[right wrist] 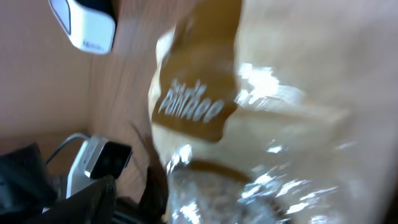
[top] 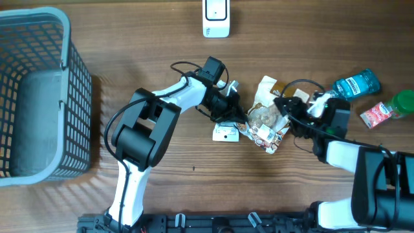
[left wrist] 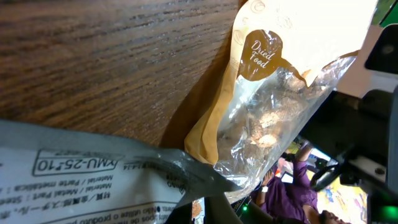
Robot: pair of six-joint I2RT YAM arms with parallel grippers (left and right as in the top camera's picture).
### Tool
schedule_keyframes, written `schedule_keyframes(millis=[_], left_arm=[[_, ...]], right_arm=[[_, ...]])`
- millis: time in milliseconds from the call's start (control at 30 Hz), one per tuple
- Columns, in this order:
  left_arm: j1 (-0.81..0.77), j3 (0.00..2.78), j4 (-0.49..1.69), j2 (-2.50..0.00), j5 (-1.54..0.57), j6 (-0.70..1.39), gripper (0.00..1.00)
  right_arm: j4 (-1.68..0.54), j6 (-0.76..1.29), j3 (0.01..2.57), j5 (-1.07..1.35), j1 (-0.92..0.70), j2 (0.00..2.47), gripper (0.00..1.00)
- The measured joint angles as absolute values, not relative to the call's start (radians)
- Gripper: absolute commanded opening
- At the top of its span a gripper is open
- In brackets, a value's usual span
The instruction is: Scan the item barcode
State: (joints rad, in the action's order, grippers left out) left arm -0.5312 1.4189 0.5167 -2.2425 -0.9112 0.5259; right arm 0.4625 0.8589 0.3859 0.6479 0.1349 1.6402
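Now, left hand [top: 234,111] clenched beside a white packet [top: 226,133], right hand [top: 284,110] at the snack bag [top: 265,120], cannot tell if it grips.

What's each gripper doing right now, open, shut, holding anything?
Left gripper: jaws shut; whether they pinch the labelled packet cannot be told.
Right gripper: at the snack bag; open or gripping cannot be told.

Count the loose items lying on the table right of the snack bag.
2: a blue bottle highest in the overhead view, and below it a green-topped container with a red-and-white label, cut off by the right edge. More may lie out of view.
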Motion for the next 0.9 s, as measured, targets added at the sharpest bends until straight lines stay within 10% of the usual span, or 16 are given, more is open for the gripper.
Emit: schedule_keyframes(millis=[900], left_arm=[[-0.531,1.419,0.52,-2.243,-0.911,0.526,0.05]], right_arm=[[0.541,0.927,0.333,0.605,0.104,1.681,0.24]])
